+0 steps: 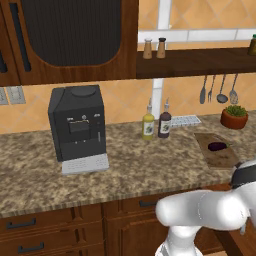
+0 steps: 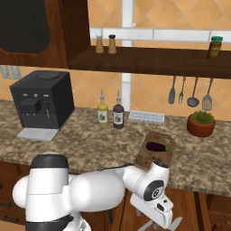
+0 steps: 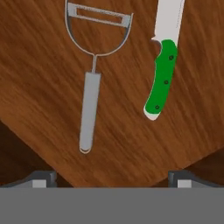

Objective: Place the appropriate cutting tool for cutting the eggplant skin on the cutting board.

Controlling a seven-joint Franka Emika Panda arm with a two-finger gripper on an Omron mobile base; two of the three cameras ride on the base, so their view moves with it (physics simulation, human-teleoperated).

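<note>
1. Down low, below the front edge of the desk (image 2: pixel 90 149), the end effector (image 3: pixel 112 177) hangs over a wooden drawer floor (image 3: pixel 43 87), its two dark tips spread wide apart and holding nothing.
2. Right under it lie two tools: a grey Y-shaped peeler (image 3: pixel 89 83) with a long metal handle, and just beside that a green-handled knife (image 3: pixel 162 76) with a pale blade. The two are apart, not touching.
3. Neither tip touches the peeler; its handle end lies between them, a little ahead.
4. Up on the speckled desk, the cutting board (image 2: pixel 151 158) lies flat near the front edge, with the eggplant (image 2: pixel 158 146) resting on top of it near the middle.
5. Behind the cutting board, by the wall, sits a potted plant (image 2: pixel 201 123) in a terracotta pot, and a pale ridged tray (image 2: pixel 146 116) lies flat against the tiles.
6. Off to the side of the cutting board stand two bottles (image 2: pixel 110 115), one yellow and one dark, just beside each other, and well beyond them the black coffee machine (image 2: pixel 43 101).
7. Utensils (image 2: pixel 189 92) hang on the wall above the cutting board.
</note>
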